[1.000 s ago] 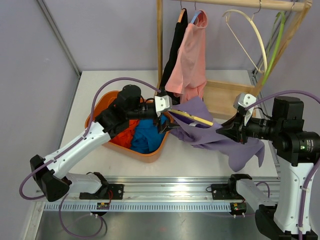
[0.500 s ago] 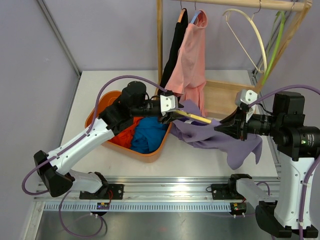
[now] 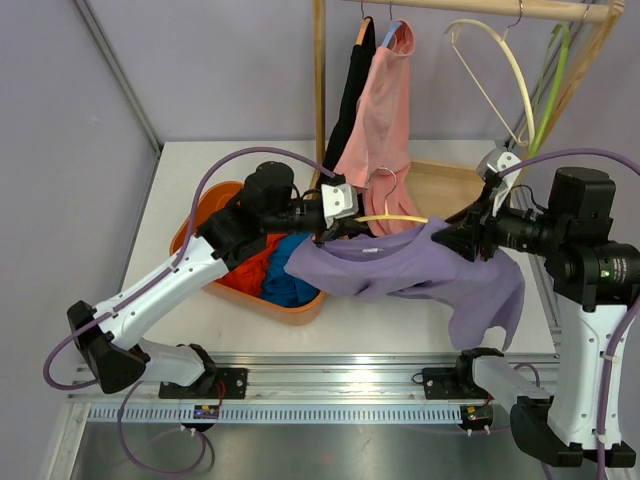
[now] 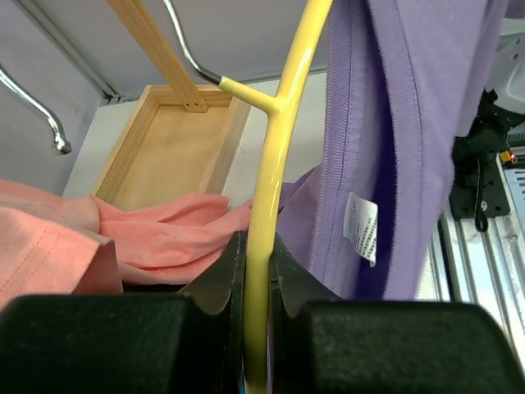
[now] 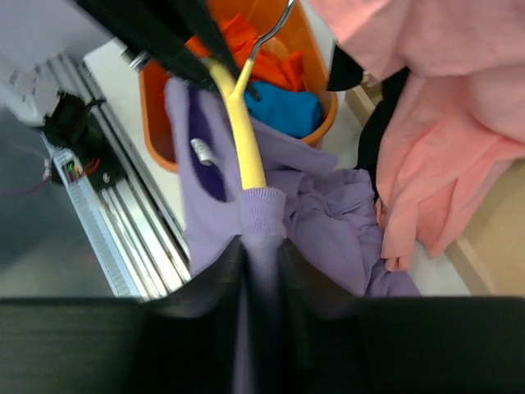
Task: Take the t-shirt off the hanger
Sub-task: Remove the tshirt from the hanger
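Left claw, wide a second ago, now clamps yellow hanger. Right claw grips purple t-shirt shoulder, garment spread between arms above worktop. Peeling-off can likely begin.

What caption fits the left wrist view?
Left gripper clamps the yellow hanger, the purple t-shirt hanging beside it, a pink garment and wooden tray behind.

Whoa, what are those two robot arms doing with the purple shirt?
They are taking a purple t-shirt off a yellow hanger. The left gripper is shut on the hanger, holding it up beside the orange basket. The right gripper pinches the shirt's shoulder where it covers the hanger's far end. Part of the hanger already shows bare, but the shirt is not yet off.
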Robot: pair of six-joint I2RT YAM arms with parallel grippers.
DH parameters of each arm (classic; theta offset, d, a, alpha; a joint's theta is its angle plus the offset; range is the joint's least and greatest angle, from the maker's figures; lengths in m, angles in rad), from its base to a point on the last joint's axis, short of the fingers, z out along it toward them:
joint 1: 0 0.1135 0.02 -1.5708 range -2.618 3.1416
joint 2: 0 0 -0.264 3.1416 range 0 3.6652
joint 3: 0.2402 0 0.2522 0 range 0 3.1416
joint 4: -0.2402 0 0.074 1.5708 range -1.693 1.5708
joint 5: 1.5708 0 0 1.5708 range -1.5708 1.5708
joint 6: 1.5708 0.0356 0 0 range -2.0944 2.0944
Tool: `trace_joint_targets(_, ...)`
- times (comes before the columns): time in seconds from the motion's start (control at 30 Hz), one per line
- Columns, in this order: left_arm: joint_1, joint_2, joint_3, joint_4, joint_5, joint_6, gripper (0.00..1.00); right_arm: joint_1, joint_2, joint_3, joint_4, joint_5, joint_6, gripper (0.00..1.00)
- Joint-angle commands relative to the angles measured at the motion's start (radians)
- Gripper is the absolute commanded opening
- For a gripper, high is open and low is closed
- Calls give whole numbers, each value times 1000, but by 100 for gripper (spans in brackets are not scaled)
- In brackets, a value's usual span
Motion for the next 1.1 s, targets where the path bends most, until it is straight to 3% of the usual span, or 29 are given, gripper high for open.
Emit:
trace_joint_targets(0.0, 0, 12, 120, 54, -153, -197, 0, 7, 31, 68, 171, 164, 194, 46)
trace_joint_targets(0.03, 0, 43, 146, 31, -224, -262, 0, 7, 44, 111, 174, 194, 213, 67)
trace_joint_targets(0.07, 0, 58, 179, 0, -263, -290, 0, 7, 64, 131, 178, 255, 224, 76)
trace_joint_targets(0.23, 0, 124, 283, -137, -369, -389, 0, 7, 76, 200, 233, 337, 227, 86)
trace_joint_targets(0.5, -67, 180, 409, -221, -542, -489, 0, 7, 137, 234, 177, 299, 330, 80)
trace_joint_targets(0.63, -124, 221, 490, -259, -660, -507, 0, 7, 185, 194, 155, 398, 410, 74)
trace_joint_targets(0.8, -187, 261, 561, -296, -722, -528, 0, 27, 226, 173, 178, 572, 436, 76)
trace_joint_targets(0.93, -216, 276, 573, -302, -767, -550, 0, 128, 240, 153, 232, 705, 421, 75)
trace_joint_targets(1.07, -233, 282, 591, -308, -791, -556, 0, 157, 266, 150, 226, 736, 419, 64)
